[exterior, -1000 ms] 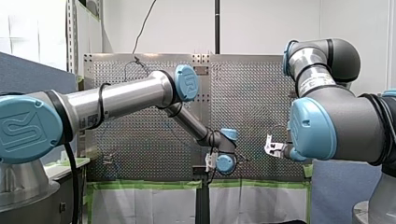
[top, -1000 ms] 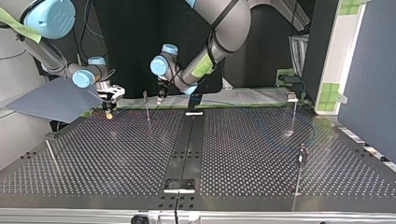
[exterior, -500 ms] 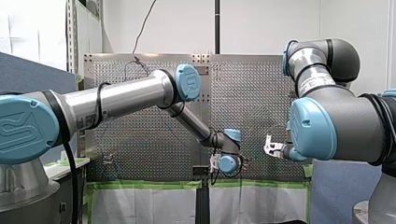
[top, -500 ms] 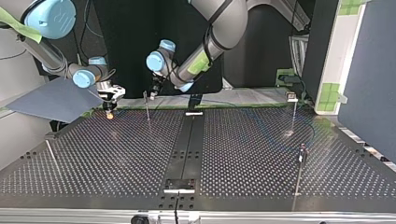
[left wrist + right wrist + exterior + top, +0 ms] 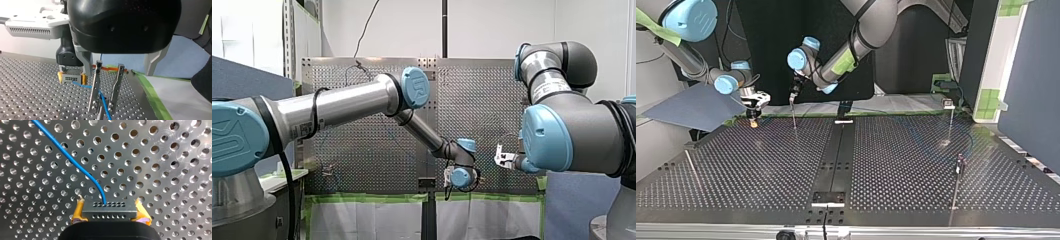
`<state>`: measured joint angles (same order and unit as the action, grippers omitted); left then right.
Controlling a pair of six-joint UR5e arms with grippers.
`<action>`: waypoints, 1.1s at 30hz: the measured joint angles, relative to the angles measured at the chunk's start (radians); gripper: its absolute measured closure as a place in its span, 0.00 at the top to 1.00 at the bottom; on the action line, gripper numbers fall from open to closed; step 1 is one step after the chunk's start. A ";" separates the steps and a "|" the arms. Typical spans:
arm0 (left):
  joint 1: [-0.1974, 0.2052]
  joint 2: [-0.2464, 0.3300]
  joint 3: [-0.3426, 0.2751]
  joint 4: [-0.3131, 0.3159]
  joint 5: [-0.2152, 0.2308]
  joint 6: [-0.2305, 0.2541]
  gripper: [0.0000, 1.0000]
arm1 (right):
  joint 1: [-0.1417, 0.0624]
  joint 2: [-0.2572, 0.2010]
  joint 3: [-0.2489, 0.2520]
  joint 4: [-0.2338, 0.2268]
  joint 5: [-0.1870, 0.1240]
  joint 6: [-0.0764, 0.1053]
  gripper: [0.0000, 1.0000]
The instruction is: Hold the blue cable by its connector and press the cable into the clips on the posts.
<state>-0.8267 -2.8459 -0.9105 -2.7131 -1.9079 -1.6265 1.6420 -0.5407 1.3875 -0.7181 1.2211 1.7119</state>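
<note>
The thin blue cable (image 5: 75, 157) runs out of a grey connector (image 5: 109, 210), and my right gripper (image 5: 109, 218) is shut on that connector with its yellow pads (image 5: 77, 213), low over the perforated table. In the left wrist view the same connector (image 5: 71, 78) sits ahead of my left gripper (image 5: 101, 110). Its two grey fingers stand open on either side of a post's clip, whose two metal prongs stand astride the cable (image 5: 103, 103). In the top view my left gripper (image 5: 793, 95) hangs over the far post (image 5: 794, 116), with my right gripper (image 5: 754, 119) to that post's left.
More thin posts stand on the perforated table (image 5: 886, 170): one at the far right (image 5: 950, 120), one at the near right (image 5: 959, 172) and one at the near left (image 5: 691, 167). A dark rail (image 5: 833, 160) runs down the middle. Green tape (image 5: 152, 97) marks the table's edge.
My left arm has swung toward the top view's left, bringing its gripper from near the middle rail to above the far post. My right arm and the connector have stayed put.
</note>
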 joint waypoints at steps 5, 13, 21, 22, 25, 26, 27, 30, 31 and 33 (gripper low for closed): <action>-0.001 0.000 0.007 0.001 -0.007 0.000 1.00 | 0.000 0.000 0.000 0.000 0.000 0.000 0.00; -0.006 0.000 0.014 0.001 -0.020 -0.007 1.00 | 0.000 0.000 0.000 0.000 0.000 0.001 0.00; -0.008 0.000 0.009 0.002 -0.031 -0.014 1.00 | 0.000 0.000 0.000 -0.001 0.000 0.002 0.00; -0.008 0.000 0.008 0.002 -0.031 -0.016 1.00 | 0.000 0.000 0.000 -0.001 0.000 0.002 0.00; -0.008 0.001 0.003 0.001 -0.032 -0.017 1.00 | 0.000 0.000 0.000 0.000 0.000 0.002 0.00; -0.008 0.001 0.001 0.000 -0.032 -0.017 1.00 | 0.000 0.000 0.000 0.000 0.000 0.002 0.00; -0.008 0.003 -0.001 -0.002 -0.033 -0.016 1.00 | 0.000 0.000 0.000 0.000 0.000 0.002 0.00; -0.012 0.016 -0.015 -0.012 -0.038 -0.011 1.00 | 0.000 0.000 0.000 0.001 -0.001 0.001 0.00; -0.015 0.021 -0.021 -0.013 -0.039 -0.010 1.00 | 0.000 0.000 0.000 0.001 -0.001 0.001 0.00; -0.021 0.037 -0.037 -0.008 -0.041 -0.007 1.00 | 0.000 0.000 0.000 0.003 -0.001 0.000 0.00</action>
<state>-0.8482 -2.8090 -0.9473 -2.7211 -1.9492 -1.6330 1.6422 -0.5403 1.3876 -0.7147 1.2199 1.7120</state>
